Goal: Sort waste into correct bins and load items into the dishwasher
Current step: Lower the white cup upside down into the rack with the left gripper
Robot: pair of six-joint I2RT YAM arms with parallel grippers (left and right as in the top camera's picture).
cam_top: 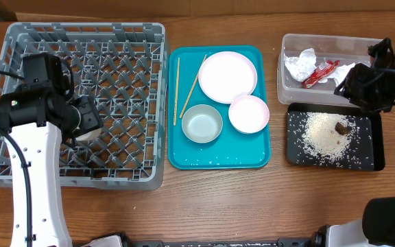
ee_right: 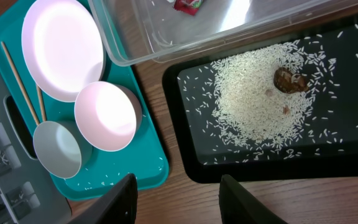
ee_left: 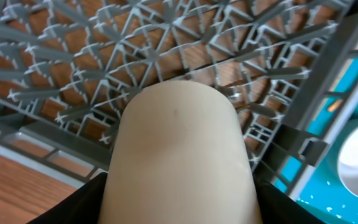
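My left gripper (cam_top: 88, 127) is shut on the small white cup (ee_left: 179, 158), holding it inside the grey dish rack (cam_top: 19, 171) near its middle. My right gripper (ee_right: 176, 199) is open and empty, above the back edge of the black tray (cam_top: 376, 161). Rice (cam_top: 326, 136) and a brown lump (cam_top: 341, 127) lie in the black tray. The clear tub (cam_top: 286, 89) holds white paper (cam_top: 299, 65) and the red wrapper (cam_top: 319, 73). The large plate (cam_top: 227, 75), small pink bowl, grey bowl (cam_top: 201, 123) and chopsticks (cam_top: 177, 89) lie on the teal tray.
The teal tray (cam_top: 218, 159) sits between the rack and the bins, with stray rice grains on it. Bare wooden table (cam_top: 252, 206) runs along the front edge. The right arm's body (cam_top: 372, 86) hangs over the right ends of both bins.
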